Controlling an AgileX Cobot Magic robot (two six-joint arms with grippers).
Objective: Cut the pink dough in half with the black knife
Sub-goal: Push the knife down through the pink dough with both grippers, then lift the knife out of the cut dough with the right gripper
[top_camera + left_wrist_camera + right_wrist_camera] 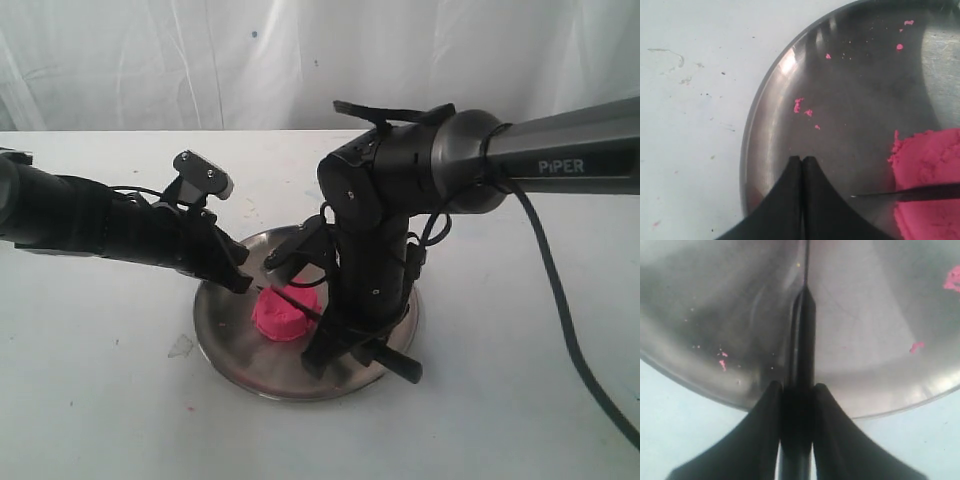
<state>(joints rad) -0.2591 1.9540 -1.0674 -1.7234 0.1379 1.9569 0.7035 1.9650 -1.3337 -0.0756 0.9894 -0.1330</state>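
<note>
The pink dough point(279, 316) is one round lump on the steel plate point(228, 340). The black knife point(300, 304) lies with its thin blade across the dough's top. My right gripper point(335, 342) is shut on the knife's handle over the plate's near right side. In the right wrist view the gripper point(797, 386) clamps the knife point(803, 335) above the plate point(870, 325), and the dough is out of view. My left gripper point(802, 159) is shut and empty over the plate point(860, 90), left of the dough point(932, 160) and the blade tip point(905, 193). In the exterior view the left gripper point(243, 284) sits at the plate's left.
Tiny pink crumbs point(798, 104) dot the plate. The plate rests on a white table point(100, 400) with a white cloth backdrop point(150, 60). The right arm's cable point(570, 330) hangs over the table's right side.
</note>
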